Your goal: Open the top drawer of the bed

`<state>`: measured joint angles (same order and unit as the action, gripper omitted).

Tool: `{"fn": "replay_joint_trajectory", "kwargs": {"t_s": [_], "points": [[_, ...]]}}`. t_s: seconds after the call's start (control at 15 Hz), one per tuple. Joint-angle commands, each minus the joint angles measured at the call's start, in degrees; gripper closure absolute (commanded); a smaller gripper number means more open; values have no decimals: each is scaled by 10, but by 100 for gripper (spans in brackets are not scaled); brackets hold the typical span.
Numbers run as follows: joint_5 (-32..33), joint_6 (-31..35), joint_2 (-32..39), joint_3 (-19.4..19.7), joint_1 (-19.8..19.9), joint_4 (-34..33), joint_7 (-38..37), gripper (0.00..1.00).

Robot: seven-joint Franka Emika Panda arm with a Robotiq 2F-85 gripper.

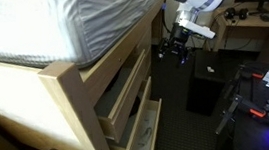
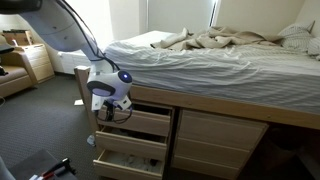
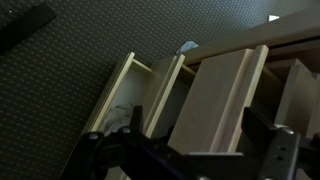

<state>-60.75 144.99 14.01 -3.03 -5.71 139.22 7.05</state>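
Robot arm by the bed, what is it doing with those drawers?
A robot arm is working at the bed. Its fingers hover by the top drawer, which is pulled partway out. The drawer beneath it is open too and looks further out. The fingers are open and grip nothing.

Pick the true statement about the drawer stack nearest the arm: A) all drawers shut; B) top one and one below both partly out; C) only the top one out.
B: in an exterior view the wide, shallow pale-wood top drawer and the pale-wood drawer below it both jut out.
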Motion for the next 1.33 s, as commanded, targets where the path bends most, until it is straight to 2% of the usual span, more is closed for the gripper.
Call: {"fn": "replay_joint_trajectory", "kwargs": {"t_s": [0.0, 0.13, 0.2, 0.47, 0.67, 0.73, 1.07, 1.27], "points": [[-4, 2, 16, -10, 7, -10, -3, 0], [-7, 2, 28, -11, 7, -22, -7, 0], [-34, 48, 0, -17, -5, 1, -23, 0], [-146, 171, 77, -34, -15, -74, -19, 0], [-122, 143, 117, -36, -26, -130, -63, 0], [-126, 144, 80, -33, -19, -88, -38, 0], [-125, 144, 116, -34, -29, -127, -56, 0], [-140, 176, 174, -33, -32, -171, -56, 0]]}}
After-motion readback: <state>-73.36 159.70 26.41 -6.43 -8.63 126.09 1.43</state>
